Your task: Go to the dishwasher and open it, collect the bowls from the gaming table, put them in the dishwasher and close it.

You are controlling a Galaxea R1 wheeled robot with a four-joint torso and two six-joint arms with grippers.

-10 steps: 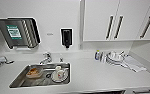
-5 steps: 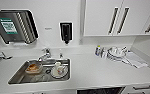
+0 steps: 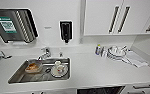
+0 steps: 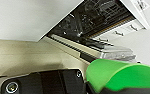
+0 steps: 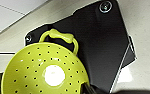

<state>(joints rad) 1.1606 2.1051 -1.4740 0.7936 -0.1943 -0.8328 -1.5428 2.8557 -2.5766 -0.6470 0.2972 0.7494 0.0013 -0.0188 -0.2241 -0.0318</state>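
From the head camera I look down on a white counter [image 3: 96,72] with a steel sink [image 3: 18,76] let into it. In the sink lie a dish with something orange-brown [image 3: 33,67] and a white plate with a cup [image 3: 59,69]. A tap [image 3: 45,53] stands behind the basin, a black dispenser [image 3: 65,31] hangs on the wall above, and a paper-towel holder [image 3: 12,25] is mounted off to one side. White cabinet doors with bar handles [image 3: 103,17] hang over the counter, and a stack of white plates [image 3: 116,52] sits below them.

The dishwasher [image 4: 91,20] is open: at the lower edge of the head view I see a dark slot under the counter, and my left wrist camera shows its dark inside with wire racks and the lowered door's pale edge.

On the left wrist view a bright green bowl [image 4: 121,75] sits right at the camera, smooth plastic, its curved rim towards the dishwasher opening. I can't make out the left fingers, so I cannot tell whether they grip it.

On the right wrist view a yellow-green bowl [image 5: 44,71] is close up, round, pierced with small holes like a strainer, with a looped handle on its rim and a pale bright spot in its middle. Again I cannot tell how the right fingers stand.
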